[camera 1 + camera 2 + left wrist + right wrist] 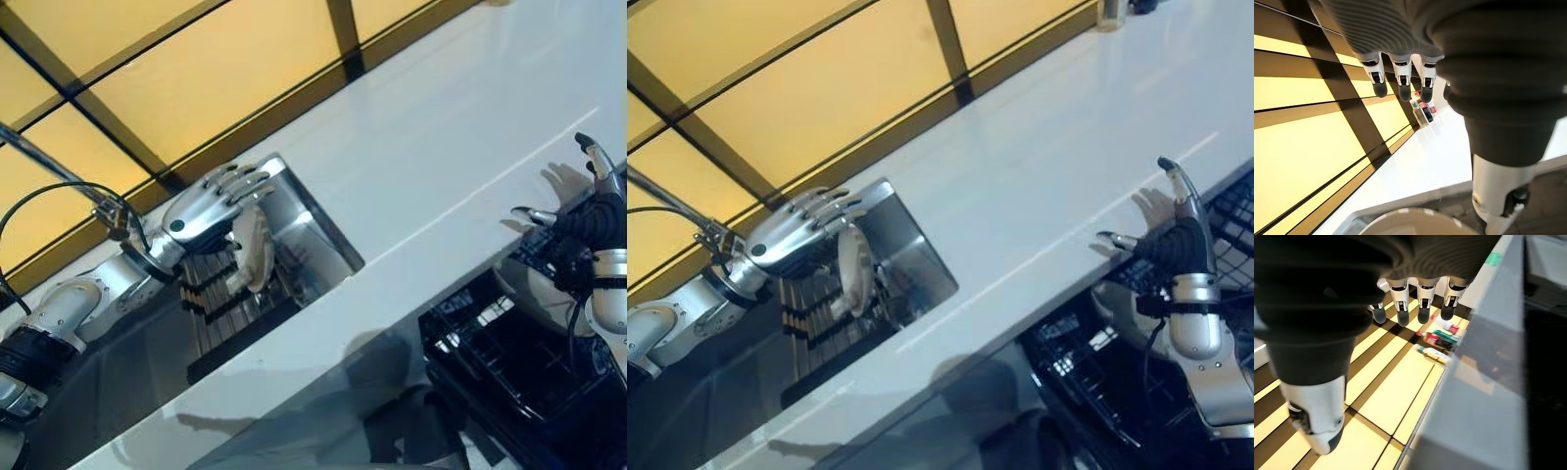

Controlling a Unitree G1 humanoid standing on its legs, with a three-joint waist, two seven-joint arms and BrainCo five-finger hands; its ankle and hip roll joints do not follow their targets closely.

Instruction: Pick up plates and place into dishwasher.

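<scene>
The left hand (211,211) hovered, fingers relaxed, directly above the plate (253,253) standing on edge in the sink rack (220,294); the right hand (1176,230), splayed and empty, waited over the dishwasher rack (500,357).

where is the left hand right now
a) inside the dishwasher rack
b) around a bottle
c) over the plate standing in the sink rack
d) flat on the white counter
c: the left hand reaches over the sink, its fingers straight above the pale plate standing on edge in the dark rack; the right hand is open by the dishwasher rack.
</scene>
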